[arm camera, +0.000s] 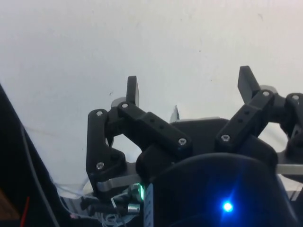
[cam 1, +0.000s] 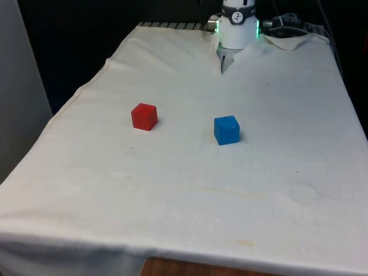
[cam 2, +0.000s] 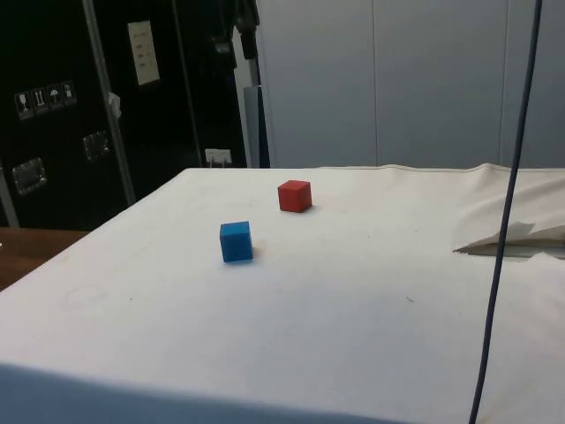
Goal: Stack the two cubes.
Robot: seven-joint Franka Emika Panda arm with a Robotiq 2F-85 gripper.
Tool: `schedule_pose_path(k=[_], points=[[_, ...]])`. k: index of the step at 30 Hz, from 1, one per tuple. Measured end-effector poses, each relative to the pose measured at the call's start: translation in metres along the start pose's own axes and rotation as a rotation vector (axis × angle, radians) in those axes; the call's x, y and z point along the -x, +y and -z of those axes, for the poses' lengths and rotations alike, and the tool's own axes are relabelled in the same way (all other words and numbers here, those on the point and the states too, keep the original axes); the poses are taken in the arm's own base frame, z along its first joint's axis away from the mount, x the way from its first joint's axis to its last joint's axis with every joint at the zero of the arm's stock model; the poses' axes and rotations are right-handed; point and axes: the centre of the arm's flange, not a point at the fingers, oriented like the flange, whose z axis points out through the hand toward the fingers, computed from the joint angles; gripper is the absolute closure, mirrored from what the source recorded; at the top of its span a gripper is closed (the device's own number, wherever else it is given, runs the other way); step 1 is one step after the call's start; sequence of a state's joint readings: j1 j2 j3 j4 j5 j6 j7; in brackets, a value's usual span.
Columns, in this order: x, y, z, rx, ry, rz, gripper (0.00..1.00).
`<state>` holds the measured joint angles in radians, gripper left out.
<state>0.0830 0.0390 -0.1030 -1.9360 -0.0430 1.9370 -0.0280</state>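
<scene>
While the tool (arm camera: 189, 90) hangs with its fingers spread wide over bare cloth, the red cube (cam 1: 144, 117) and blue cube (cam 1: 226, 130) sit apart near the table's (cam 1: 172, 195) middle. An off-centre grip could tilt a cube, and a skewed release could topple the stack.

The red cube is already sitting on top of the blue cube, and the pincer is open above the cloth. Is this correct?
Not quite: the front view shows the red cube and the blue cube apart on the white cloth, unstacked. The pincer is indeed open.
</scene>
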Motion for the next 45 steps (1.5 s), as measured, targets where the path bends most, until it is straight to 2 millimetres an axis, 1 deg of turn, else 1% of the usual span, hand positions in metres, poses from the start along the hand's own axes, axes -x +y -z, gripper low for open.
schedule_pose_path(k=[3, 5, 8, 14, 15, 23, 24, 25, 30, 32, 37, 39, 41, 45], points=[[0.000, 0.009, -0.005, 0.000, 0.010, -0.002, 0.00], [0.000, 0.009, -0.005, 0.000, 0.010, -0.002, 0.00], [0.000, 0.018, -0.010, 0.001, 0.020, -0.005, 0.00], [0.000, 0.027, -0.016, 0.002, 0.030, -0.010, 0.00], [0.000, 0.032, -0.017, 0.003, 0.036, -0.012, 0.00], [0.000, 0.054, -0.026, 0.008, 0.044, -0.016, 0.00], [0.000, 0.054, -0.026, 0.008, 0.044, -0.016, 0.00], [0.000, 0.059, -0.029, 0.009, 0.047, -0.016, 0.00], [0.000, 0.073, -0.035, 0.014, 0.050, -0.017, 0.00], [0.000, 0.076, -0.036, 0.014, 0.049, -0.018, 0.00], [-0.001, 0.089, -0.042, 0.019, 0.052, -0.021, 0.00], [-0.001, 0.097, -0.046, 0.022, 0.054, -0.023, 0.00], [-0.001, 0.099, -0.048, 0.023, 0.054, -0.023, 0.00], [-0.001, 0.110, -0.054, 0.025, 0.061, -0.025, 0.00]])
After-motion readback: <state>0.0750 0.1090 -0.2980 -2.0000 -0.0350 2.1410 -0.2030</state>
